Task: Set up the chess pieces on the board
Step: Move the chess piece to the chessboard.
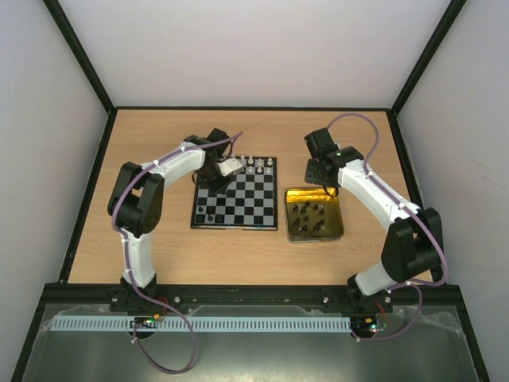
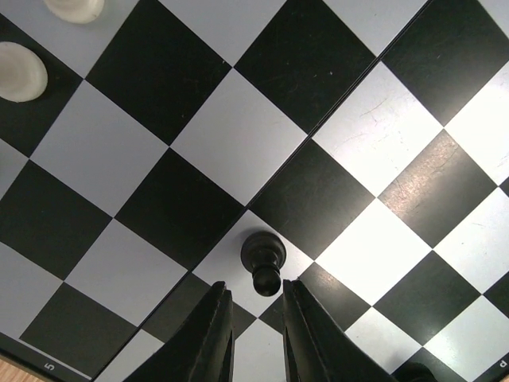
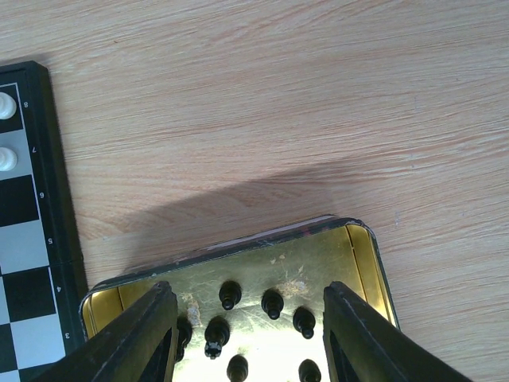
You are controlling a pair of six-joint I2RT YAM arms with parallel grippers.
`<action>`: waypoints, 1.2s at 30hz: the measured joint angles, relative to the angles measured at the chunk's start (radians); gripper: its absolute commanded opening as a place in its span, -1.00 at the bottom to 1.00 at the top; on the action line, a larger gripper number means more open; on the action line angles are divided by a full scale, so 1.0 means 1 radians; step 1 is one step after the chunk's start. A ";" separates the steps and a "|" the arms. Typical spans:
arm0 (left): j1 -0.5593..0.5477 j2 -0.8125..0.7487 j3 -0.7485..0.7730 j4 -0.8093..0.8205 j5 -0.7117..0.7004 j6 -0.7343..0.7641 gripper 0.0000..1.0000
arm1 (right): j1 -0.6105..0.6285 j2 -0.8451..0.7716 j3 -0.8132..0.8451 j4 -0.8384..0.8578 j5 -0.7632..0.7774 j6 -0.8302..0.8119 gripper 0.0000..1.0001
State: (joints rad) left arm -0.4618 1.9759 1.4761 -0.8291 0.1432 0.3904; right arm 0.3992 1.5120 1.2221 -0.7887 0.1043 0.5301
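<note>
On the small chessboard [image 2: 238, 135] of black and silvery checks, a tiny black pawn [image 2: 262, 259] stands on a light square just past the tips of the left gripper [image 2: 254, 290], whose fingers are narrowly parted and clasp nothing. The right gripper [image 3: 248, 296] hangs spread and empty over the yellow-lined metal tin [image 3: 367, 247] on the desk [image 3: 278, 119], where more black chessmen [image 3: 273, 302] sit. Such pieces look light, rigid and easily toppled; pinching squarely at the head or neck seems safest.
</note>
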 measured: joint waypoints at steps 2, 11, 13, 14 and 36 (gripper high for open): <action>0.000 0.004 0.000 0.000 0.000 0.000 -0.59 | 0.000 0.000 -0.002 0.003 0.000 0.000 -0.03; 0.000 0.013 0.000 0.000 0.000 0.003 -0.60 | -0.002 0.000 -0.008 0.011 0.000 0.000 -0.03; 0.000 0.013 0.000 0.000 0.001 0.003 -0.60 | -0.003 0.001 -0.010 0.011 0.000 0.000 -0.03; 0.000 0.013 0.000 0.000 0.002 0.003 -0.60 | -0.003 0.002 -0.010 0.011 0.000 0.000 -0.03; -0.005 0.023 0.017 0.000 0.012 0.008 -0.69 | -0.006 0.009 -0.010 0.014 0.000 -0.007 -0.03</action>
State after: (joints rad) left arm -0.4664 1.9987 1.4933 -0.8291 0.1551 0.3988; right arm 0.3927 1.5208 1.2125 -0.7746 0.1040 0.5232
